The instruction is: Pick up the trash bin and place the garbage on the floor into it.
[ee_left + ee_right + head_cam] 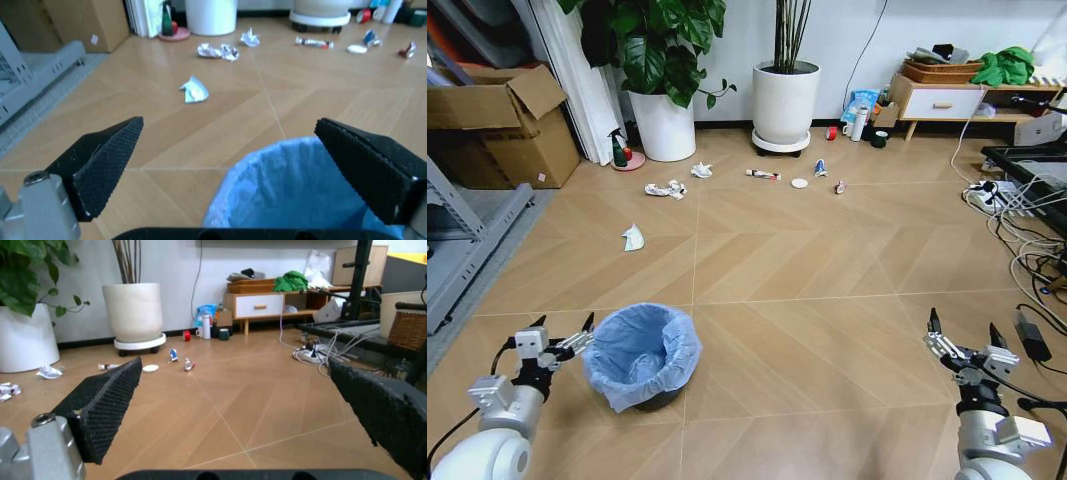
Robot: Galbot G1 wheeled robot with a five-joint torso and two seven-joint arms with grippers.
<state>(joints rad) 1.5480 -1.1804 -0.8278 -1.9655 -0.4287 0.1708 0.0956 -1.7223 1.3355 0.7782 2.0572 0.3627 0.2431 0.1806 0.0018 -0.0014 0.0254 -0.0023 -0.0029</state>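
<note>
The trash bin (pixel 642 355), dark with a crinkled light-blue bag over its rim, stands on the floor (pixel 807 260) at the near left. My left gripper (pixel 563 325) is open right beside the bin's left rim; in the left wrist view the bin (pixel 293 195) lies just under the open left gripper (pixel 230 124). The garbage is scattered farther off: a folded paper (pixel 632 238), crumpled wads (pixel 666 189), a tube (pixel 763 175), a white disc (pixel 799 183), a blue-white packet (pixel 821 168) and a red wrapper (pixel 840 186). My right gripper (pixel 963 325) hovers open and empty at the near right.
Two white plant pots (pixel 785 102) stand at the back wall, with a green spray bottle (pixel 617 150) beside the left one. Cardboard boxes (pixel 502 125) and a grey rack (pixel 467 240) line the left. Cables and a power strip (pixel 1002 195) crowd the right side.
</note>
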